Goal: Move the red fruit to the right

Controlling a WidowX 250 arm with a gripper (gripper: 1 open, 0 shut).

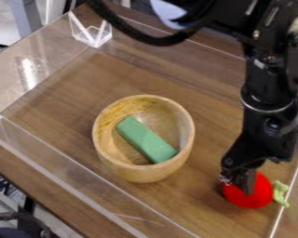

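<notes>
Red fruit (249,191) sits on the table (64,91), right of the bowl (103,139), under the gripper (242,171). The jaws look parted — whether they straddle it, I can't tell. Best to centre them over its round body, lower gently — then close softly.

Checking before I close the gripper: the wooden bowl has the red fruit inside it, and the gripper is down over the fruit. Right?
Not quite: the camera view shows a green block inside the wooden bowl; the red fruit is outside it.
</notes>
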